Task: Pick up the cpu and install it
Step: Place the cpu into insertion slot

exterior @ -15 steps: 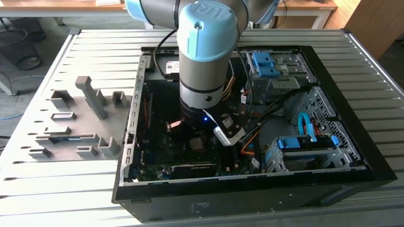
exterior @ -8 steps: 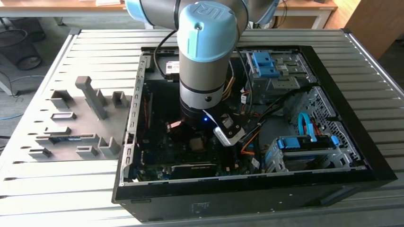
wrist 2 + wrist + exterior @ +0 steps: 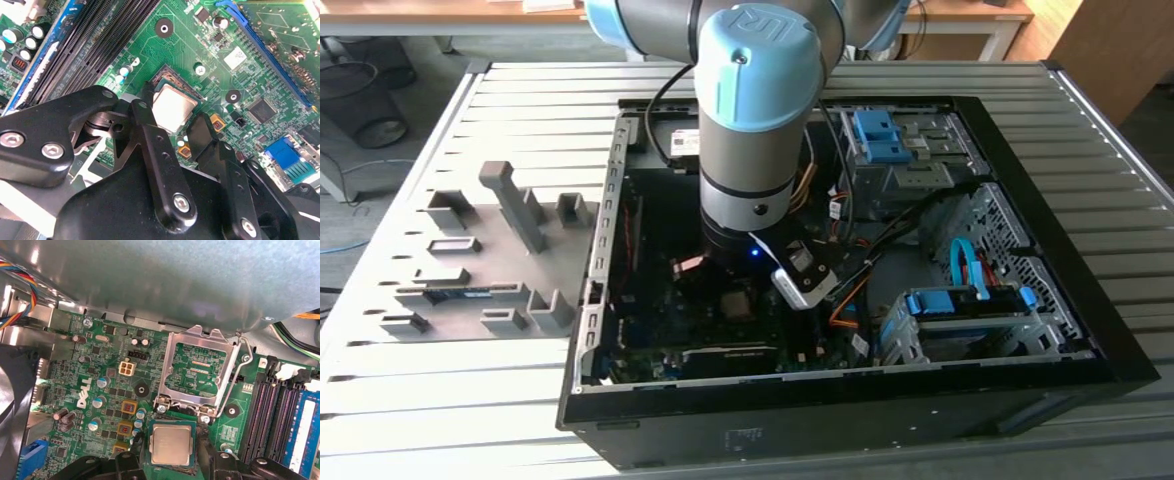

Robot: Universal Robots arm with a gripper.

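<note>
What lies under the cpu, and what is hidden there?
The cpu is askew over the black socket frame on the green motherboard, beside the opened metal retention plate. The socket's contacts beneath it are covered by the chip.

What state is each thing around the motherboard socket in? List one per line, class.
cpu: askew over the socket, not seated.
load plate: swung open.
socket lever: released, raised.
hand: open, straddling the cpu.
computer case: side open, lying flat.
</note>
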